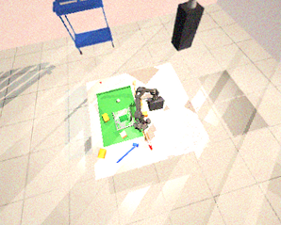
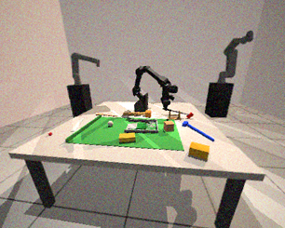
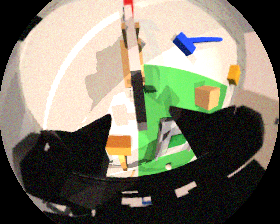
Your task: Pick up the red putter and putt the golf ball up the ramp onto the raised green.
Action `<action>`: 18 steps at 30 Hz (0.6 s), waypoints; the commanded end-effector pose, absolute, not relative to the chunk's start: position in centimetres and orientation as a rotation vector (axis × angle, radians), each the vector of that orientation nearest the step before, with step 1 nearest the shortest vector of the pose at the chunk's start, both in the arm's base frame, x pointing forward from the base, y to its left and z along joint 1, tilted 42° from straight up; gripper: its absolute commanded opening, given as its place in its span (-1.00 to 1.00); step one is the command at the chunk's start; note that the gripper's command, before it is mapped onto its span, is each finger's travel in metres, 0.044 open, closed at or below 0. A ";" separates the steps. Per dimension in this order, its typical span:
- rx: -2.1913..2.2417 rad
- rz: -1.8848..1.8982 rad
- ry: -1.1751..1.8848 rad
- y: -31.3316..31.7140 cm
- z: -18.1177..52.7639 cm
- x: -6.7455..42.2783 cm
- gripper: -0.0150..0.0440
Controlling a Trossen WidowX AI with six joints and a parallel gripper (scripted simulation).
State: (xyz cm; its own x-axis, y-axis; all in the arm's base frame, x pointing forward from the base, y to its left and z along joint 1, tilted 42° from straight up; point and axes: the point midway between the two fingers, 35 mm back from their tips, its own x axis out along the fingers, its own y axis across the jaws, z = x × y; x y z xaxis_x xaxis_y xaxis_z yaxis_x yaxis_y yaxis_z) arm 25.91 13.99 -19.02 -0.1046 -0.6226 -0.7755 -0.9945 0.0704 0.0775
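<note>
While your hand (image 3: 139, 136) hangs wide open and empty over the red putter (image 3: 133, 66), note the shaft runs away from you along the green mat's (image 3: 178, 87) edge. Descend off-centre and a finger will knock it aside.

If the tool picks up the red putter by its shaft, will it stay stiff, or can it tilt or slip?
The red putter looks like a straight, thin rod, so it probably stays stiff. Its red head sits at one far end, so a grasp far from that end may let it tilt. The open tool hangs over the narrow shaft; such a slim shaft could twist between the fingers.
</note>
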 end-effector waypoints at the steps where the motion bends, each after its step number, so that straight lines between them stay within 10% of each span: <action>1: -1.612 0.853 1.797 13.5 -19.5 25.7 1.00; 18: -1.613 0.852 1.797 12.0 -21.1 25.4 1.00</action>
State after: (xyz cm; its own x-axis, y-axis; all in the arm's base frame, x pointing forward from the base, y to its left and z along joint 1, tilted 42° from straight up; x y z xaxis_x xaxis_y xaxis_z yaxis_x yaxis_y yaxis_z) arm 25.72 12.66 -20.67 -0.1018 -0.6224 -0.7761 -0.9948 0.0684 0.0756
